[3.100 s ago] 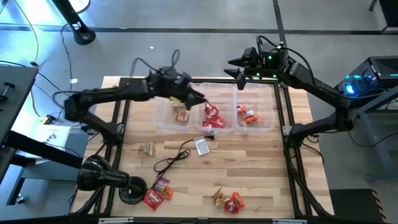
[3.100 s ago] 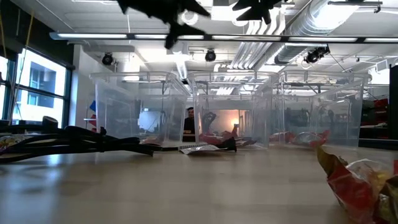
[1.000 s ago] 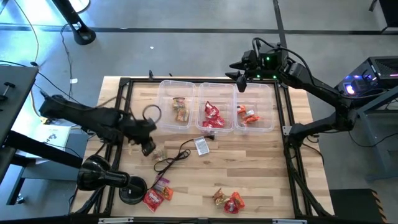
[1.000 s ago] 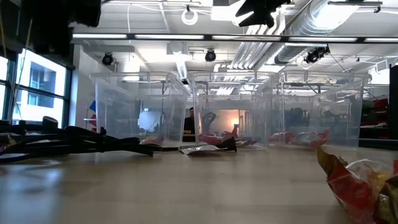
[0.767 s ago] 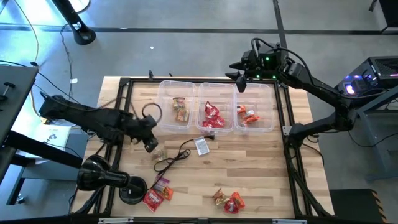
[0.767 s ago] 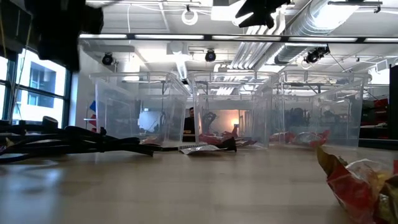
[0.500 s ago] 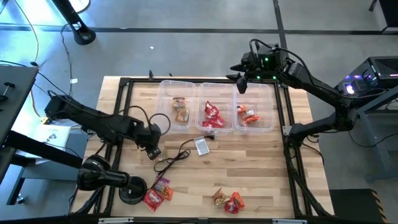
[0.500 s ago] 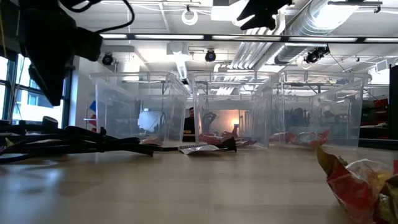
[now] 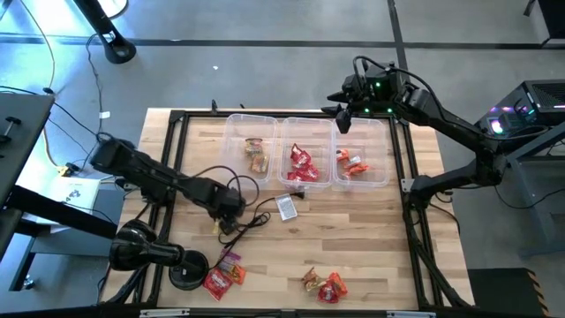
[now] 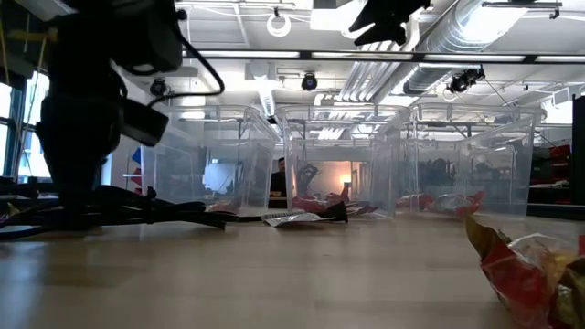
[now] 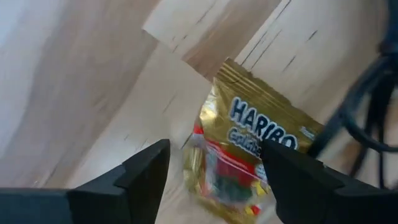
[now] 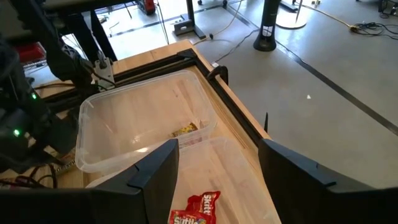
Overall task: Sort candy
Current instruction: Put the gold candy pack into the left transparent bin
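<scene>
A gold Haribo candy packet (image 11: 252, 155) lies flat on the wooden table. My left gripper (image 11: 214, 180) points down just above it, open, with one finger on either side of the packet. In the high view this gripper (image 9: 227, 208) is left of centre and hides the packet. Three clear bins (image 9: 305, 181) stand in a row at the far side, holding brown (image 9: 257, 157), red (image 9: 302, 164) and orange-red candy (image 9: 353, 164). My right gripper (image 9: 344, 113) hovers open above the bins' far edge, holding nothing.
A grey tag (image 9: 287, 207) with a black cable (image 9: 249, 224) lies just right of my left gripper. Loose candy lies near the front edge, at left (image 9: 222, 274) and at centre (image 9: 324, 284). A black frame (image 9: 175, 150) borders the table.
My left gripper has come down from well above the table to just over the gold candy packet, shifting back from the bins toward the table's front and left edges, and its arm has swung in over the table's left side. My right arm has kept still.
</scene>
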`<state>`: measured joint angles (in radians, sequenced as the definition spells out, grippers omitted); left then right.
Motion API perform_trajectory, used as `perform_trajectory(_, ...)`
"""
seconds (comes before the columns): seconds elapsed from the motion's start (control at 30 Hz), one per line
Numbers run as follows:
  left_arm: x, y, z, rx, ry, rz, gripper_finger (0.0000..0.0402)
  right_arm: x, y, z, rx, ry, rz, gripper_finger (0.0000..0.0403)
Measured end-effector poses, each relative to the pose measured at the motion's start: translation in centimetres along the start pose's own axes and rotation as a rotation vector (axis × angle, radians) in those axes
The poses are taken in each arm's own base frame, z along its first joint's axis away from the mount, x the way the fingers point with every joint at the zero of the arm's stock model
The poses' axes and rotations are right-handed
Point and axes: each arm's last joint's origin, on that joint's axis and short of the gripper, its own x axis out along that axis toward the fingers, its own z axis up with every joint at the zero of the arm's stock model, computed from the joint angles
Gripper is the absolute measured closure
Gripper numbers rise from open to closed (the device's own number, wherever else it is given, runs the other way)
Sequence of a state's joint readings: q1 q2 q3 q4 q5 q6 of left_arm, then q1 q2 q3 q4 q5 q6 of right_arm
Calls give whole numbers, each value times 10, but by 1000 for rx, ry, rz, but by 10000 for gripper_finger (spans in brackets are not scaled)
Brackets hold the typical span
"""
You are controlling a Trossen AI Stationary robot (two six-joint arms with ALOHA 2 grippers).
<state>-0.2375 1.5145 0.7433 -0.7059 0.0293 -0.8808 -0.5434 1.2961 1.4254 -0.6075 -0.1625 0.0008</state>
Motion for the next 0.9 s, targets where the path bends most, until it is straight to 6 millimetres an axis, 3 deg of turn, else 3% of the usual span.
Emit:
perform_trajectory(0.2, 14, -2, 4, -24, 46, 50, 169, 0, 0, 0, 0, 1, 0, 188)
perform_trajectory(0.27, 7, -3, 6, -25, 43, 46, 205, 0, 0, -1, 1, 6, 0, 188)
perform_trajectory(0.33, -2, -5, 7, -8, 35, 46, 267, 0, 0, -1, 1, 11, 0, 188)
perform_trajectory(0.4, -19, -5, 6, 15, 4, 24, 351, 0, 0, -1, 0, 13, 0, 188)
perform_trajectory(0.47, -32, -3, 4, 17, -17, -1, 383, 0, 0, -2, -2, 17, 1, 188)
perform_trajectory(0.6, -73, 6, -5, 34, -70, -56, 390, 0, 0, -3, -2, 33, 1, 188)
perform_trajectory(0.7, -106, 13, -16, 152, -150, -142, 397, 0, 0, -3, -3, 32, 1, 188)
perform_trajectory(0.8, -146, 18, -20, 230, -346, -261, 396, 0, 0, -3, -1, 31, 1, 188)
perform_trajectory(0.9, -173, 25, -15, 246, -564, -207, 399, 0, 0, -1, 20, 7, 4, 188)
